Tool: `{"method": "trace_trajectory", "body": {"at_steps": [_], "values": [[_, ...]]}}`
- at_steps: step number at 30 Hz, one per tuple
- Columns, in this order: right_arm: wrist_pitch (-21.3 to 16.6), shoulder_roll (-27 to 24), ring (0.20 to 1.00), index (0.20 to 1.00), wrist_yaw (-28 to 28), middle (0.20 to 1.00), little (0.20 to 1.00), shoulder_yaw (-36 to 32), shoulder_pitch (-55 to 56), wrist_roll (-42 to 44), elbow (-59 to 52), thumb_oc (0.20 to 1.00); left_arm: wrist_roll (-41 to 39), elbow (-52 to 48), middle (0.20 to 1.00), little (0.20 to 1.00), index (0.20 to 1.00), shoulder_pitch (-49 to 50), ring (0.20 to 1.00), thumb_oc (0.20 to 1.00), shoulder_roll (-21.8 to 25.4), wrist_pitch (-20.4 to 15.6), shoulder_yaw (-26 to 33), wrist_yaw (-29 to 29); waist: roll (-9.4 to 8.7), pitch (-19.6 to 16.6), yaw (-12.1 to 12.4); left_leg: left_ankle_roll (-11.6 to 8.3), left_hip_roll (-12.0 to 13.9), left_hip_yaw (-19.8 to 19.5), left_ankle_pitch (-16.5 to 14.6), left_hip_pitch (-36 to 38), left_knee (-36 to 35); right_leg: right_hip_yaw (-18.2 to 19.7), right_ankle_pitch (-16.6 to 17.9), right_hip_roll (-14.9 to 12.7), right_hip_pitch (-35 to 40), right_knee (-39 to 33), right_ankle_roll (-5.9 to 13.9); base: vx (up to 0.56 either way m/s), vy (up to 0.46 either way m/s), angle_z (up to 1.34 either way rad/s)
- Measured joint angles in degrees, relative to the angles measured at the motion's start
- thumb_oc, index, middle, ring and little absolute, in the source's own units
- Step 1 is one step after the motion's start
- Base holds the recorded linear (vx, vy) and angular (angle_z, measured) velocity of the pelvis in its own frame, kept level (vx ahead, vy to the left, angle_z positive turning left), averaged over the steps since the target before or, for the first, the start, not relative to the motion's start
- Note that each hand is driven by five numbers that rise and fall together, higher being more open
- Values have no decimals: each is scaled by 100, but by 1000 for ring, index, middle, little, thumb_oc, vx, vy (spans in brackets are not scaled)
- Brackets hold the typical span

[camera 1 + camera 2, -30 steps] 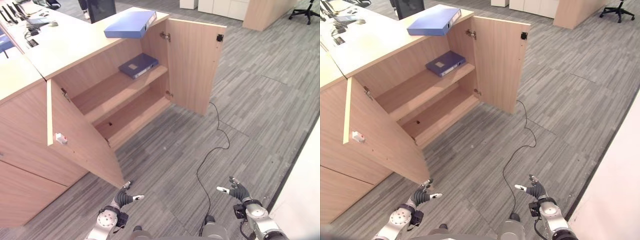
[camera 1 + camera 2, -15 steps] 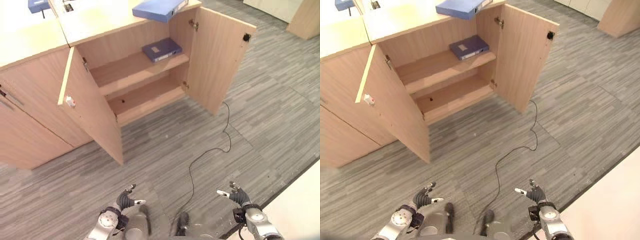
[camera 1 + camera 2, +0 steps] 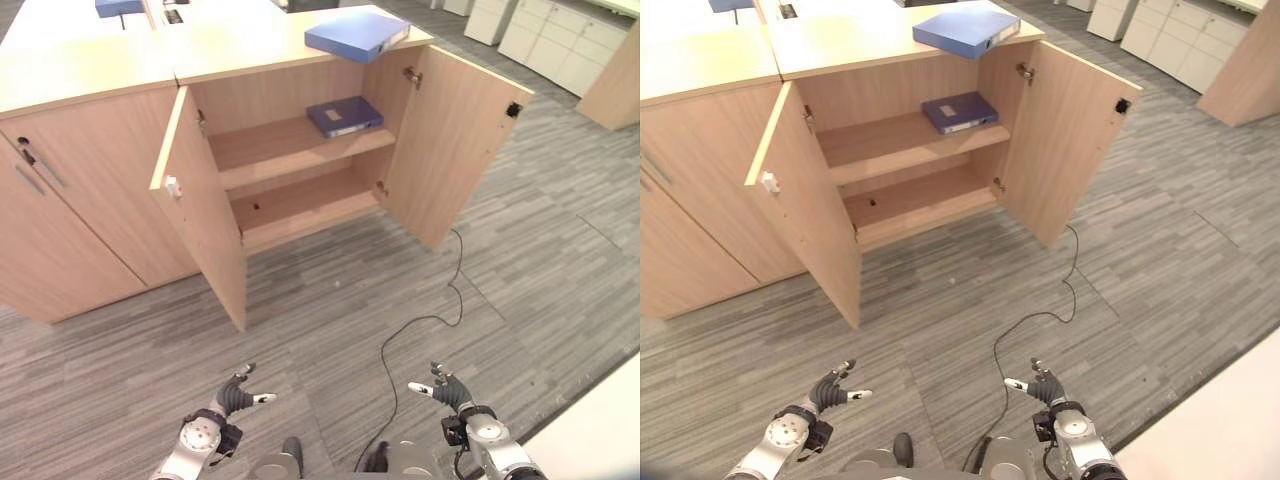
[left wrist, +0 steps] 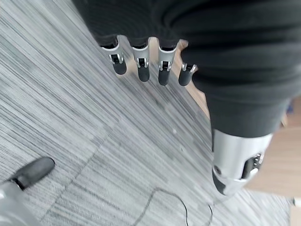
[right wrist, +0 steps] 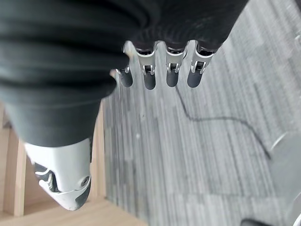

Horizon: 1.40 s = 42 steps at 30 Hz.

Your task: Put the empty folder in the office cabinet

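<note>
A light blue folder [image 3: 357,35] lies flat on top of the wooden office cabinet [image 3: 250,50], above its right end. A darker blue folder [image 3: 344,116] lies on the upper shelf [image 3: 275,150] inside, at the right. Both cabinet doors stand open: the left door [image 3: 205,215] and the right door [image 3: 455,150]. The lower shelf [image 3: 300,205] is bare. My left hand [image 3: 232,398] and right hand [image 3: 447,390] hang low over the carpet, far from the cabinet. Each is open, with straight fingers [image 4: 141,66] [image 5: 160,70] holding nothing.
A closed cabinet unit [image 3: 80,200] adjoins the open one on the left. White drawer units [image 3: 560,40] stand at the far right. Another blue thing [image 3: 118,7] sits on the white desk behind the cabinets. A pale surface edge [image 3: 600,420] borders the lower right.
The camera has swung, so the cabinet now sits more central and square in view. Both hands stay low and open. The folders have not moved.
</note>
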Motion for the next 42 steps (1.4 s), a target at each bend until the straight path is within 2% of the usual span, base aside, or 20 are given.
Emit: {"method": "trace_trajectory", "body": {"at_steps": [3,5,7,8,9,13,16,19,20,21,24,25,26,29,31,34,38,39,41,42], "values": [[-2,19,1000,1000,24,1000,1000,0,31,1,-4,1000,-1,94,1000,1000,1000,14,1000,1000,23,2,4,14,29,-37,-93,-129,9,-159,87,109,-248,-51,353,-187,330,-1752,6,246,-152,19],[2,22,1000,1000,21,1000,1000,5,52,2,8,1000,-1,237,1000,1000,1000,-78,1000,1000,-34,-1,4,27,19,-45,-216,-207,107,-337,36,111,-253,262,870,-28,426,-3055,2,276,-149,42],[5,27,1000,1000,17,1000,1000,9,57,2,30,1000,-1,331,1000,1000,1000,-135,1000,1000,-61,-15,4,54,-24,-52,-342,-345,249,-569,-45,148,-284,549,1401,176,287,-3373,66,289,-149,76],[7,57,1000,1000,18,1000,1000,12,156,1,59,1000,0,444,1000,1000,1000,-139,1000,1000,-20,-41,6,91,-191,-124,-410,-625,349,-821,-152,253,-314,660,1361,298,410,-3349,-65,321,-181,110],[13,-14,1000,1000,8,1000,1000,-8,227,2,99,1000,-1,568,1000,1000,1000,-173,1000,1000,-178,-38,-6,136,-113,-115,-478,-742,582,-989,-215,368,-315,614,1483,547,567,-3287,-275,402,-259,89],[-15,-334,1000,1000,-9,1000,1000,-34,134,6,16,1000,-10,413,1000,1000,1000,51,1000,1000,-386,-78,-32,148,199,-278,-475,-888,859,-1131,234,380,-50,316,1124,1052,744,-3102,-701,230,-220,31],[-34,-375,1000,1000,10,1000,1000,-48,82,9,9,1000,-17,418,1000,1000,1000,20,1000,1000,-439,-115,-19,168,112,-219,-477,-1113,960,-1373,509,212,215,194,948,1168,789,-3037,-866,133,-208,18],[-32,-356,1000,1000,50,1000,1000,-62,64,14,2,1000,-99,430,1000,1000,1000,-76,1000,1000,-379,-115,6,159,-32,-68,-468,-1206,896,-1784,572,-623,1632,189,572,1254,718,-2668,-1124,68,-371,43],[-58,-403,1000,1000,42,1000,1000,-115,14,58,-36,1000,-166,377,1000,1000,1000,-236,1000,1000,-353,-118,-12,162,-140,148,-429,-1437,751,-2076,867,-1409,2942,213,376,1299,564,-2252,-1460,113,-257,44],[-38,-359,1000,1000,21,1000,1000,-157,-37,62,-12,1000,-254,420,1000,1000,1000,-326,1000,1000,-267,-95,-20,173,-241,320,-339,-1482,687,-2100,1233,-1675,3464,207,253,1229,527,-2091,-1520,155,-199,17],[-56,-401,1000,1000,17,1000,1000,-159,-192,64,-24,1000,-299,476,1000,1000,1000,-275,1000,1000,-232,-17,-50,122,-278,399,-341,-1115,662,-1899,1532,-1969,3944,235,-18,1322,421,-1762,-1777,237,-134,3],[-20,-435,1000,1000,-16,1000,1000,-256,-192,62,71,1000,-332,470,1000,1000,1000,-408,1000,1000,-273,-25,-52,119,-286,526,-326,-1048,572,-1555,939,-2282,4166,203,-133,1303,372,-1660,-1778,390,-12,26],[0,-443,1000,1000,-27,1000,1000,-259,-201,61,71,1000,-342,410,1000,1000,1000,-425,1000,1000,-267,-31,-49,118,-297,561,-290,-893,475,-1248,699,-2342,3736,203,-135,1313,348,-1685,-1722,316,20,14],[7,-402,1000,1000,-53,1000,1000,-224,-174,60,214,1000,-345,419,1000,1000,1000,-403,1000,1000,-297,-17,-52,104,-74,536,-224,-889,577,-621,685,-2222,1809,146,-125,1618,578,-1996,-1567,353,62,2],[7,-400,1000,1000,-66,1000,1000,-208,-161,60,255,1000,-345,417,1000,1000,1000,-386,1000,1000,-301,-17,-52,100,6,513,-107,-924,621,-577,750,-2142,983,167,-124,1802,785,-2188,-1546,352,70,-15],[-12,-389,1000,1000,-89,1000,1000,-88,-180,58,280,1000,-343,469,1000,1000,1000,-269,1000,1000,-269,0,-41,93,58,473,24,-910,615,-630,905,-2021,478,204,-271,2114,1288,-2399,-1602,368,131,-31],[-5,-330,1000,1000,-74,1000,1000,-44,-57,56,281,1000,-341,479,1000,1000,1000,-108,1000,1000,-265,0,-23,84,-52,210,29,-884,456,-634,905,-1870,635,382,-387,2194,1601,-2557,-1589,330,158,-24],[1,-255,1000,1000,-76,1000,1000,-48,-58,57,288,1000,-341,479,1000,1000,1000,-148,1000,1000,-247,-1,-18,82,-188,142,52,-796,308,-558,859,-1870,703,445,-446,2089,1629,-2582,-1589,248,138,-15],[-1,-216,1000,1000,-66,1000,1000,-49,-63,57,292,1000,-341,474,1000,1000,1000,-181,1000,1000,-266,-2,-27,53,-247,133,41,-465,162,-472,945,-1883,626,581,-450,1990,1716,-2548,-1580,215,133,-4],[2,-218,1000,1000,-43,1000,1000,15,-55,58,337,1000,-344,460,1000,1000,1000,-168,1000,1000,-282,-8,-29,49,-200,62,90,-80,130,-326,1268,-1824,465,663,-659,1947,1766,-2337,-1241,184,143,-4]]}}
